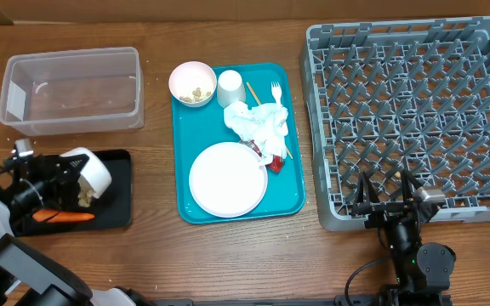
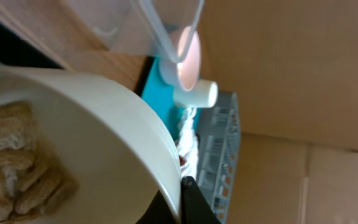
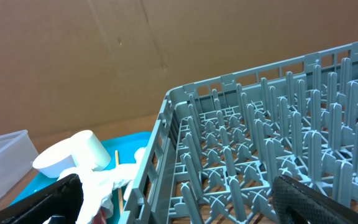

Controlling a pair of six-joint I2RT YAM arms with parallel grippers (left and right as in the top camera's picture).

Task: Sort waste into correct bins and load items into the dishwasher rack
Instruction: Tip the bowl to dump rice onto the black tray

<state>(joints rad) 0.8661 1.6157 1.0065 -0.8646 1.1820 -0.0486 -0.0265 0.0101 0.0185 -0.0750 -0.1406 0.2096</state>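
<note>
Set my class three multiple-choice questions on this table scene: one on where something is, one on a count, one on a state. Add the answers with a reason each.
1. Where is the carrot?
A. on the black tray
B. on the teal tray
C. in the left hand

2. How many bowls stand on the teal tray?
A. none
B. one
C. three

3. The left hand is:
A. open and empty
B. shut on a tilted bowl
C. shut on the carrot

Answers:
1 A, it lies on the black tray.
2 B, a lone bowl sits at its far corner.
3 B, it pinches the tilted bowl's rim.
</note>
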